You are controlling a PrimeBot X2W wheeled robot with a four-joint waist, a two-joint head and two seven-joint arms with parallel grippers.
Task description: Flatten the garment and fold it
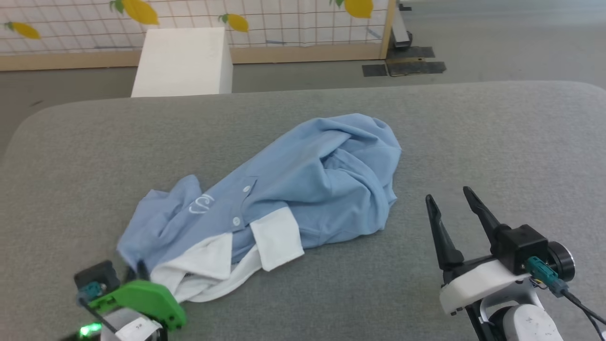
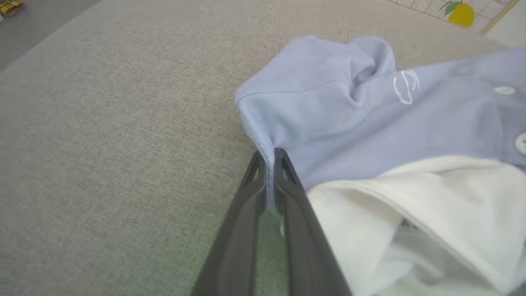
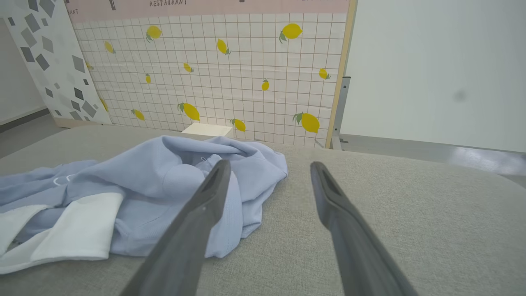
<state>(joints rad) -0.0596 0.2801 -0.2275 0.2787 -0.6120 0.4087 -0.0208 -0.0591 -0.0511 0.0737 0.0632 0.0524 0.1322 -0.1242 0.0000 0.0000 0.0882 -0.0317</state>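
The garment (image 1: 293, 184), a light blue polo shirt with a white collar, lies crumpled on the grey padded table (image 1: 473, 142), collar toward me. Its white logo (image 2: 406, 86) and buttons face up. In the left wrist view my left gripper (image 2: 269, 158) is shut on a thin fold of the garment's (image 2: 328, 119) blue sleeve edge, beside the collar. In the head view its green-cased wrist (image 1: 137, 298) sits at the shirt's near left corner. My right gripper (image 1: 450, 196) stands open to the right of the shirt, touching nothing; the right wrist view shows its fingers (image 3: 205, 197) apart with the garment (image 3: 164, 185) behind the left one.
A white box (image 1: 182, 61) stands on the floor beyond the table's far edge, before a tiled panel with lemons (image 1: 265, 23). Bare grey table surface spreads to the right (image 3: 411, 213) and left (image 2: 102, 144) of the shirt.
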